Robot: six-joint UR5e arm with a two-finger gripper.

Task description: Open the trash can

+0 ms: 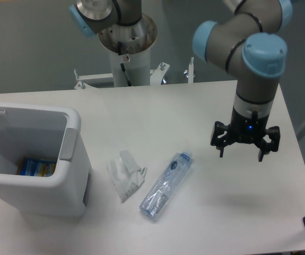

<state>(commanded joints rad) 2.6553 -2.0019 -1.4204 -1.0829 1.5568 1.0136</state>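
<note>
White trash can (72,186), grey push bar (68,144)

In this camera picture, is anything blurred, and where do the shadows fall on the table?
Camera view: soft and slightly grainy overall, with no clear motion blur; the gripper reads fairly sharp, its blue light glowing. A faint shadow lies on the table below the gripper, and a darker one beside the open trash can. The bottle shows little glare.

A crumpled clear wrapper (124,175) lies just beside a plastic bottle (166,185) on the white table (157,106).

No legible text anywhere.
</note>
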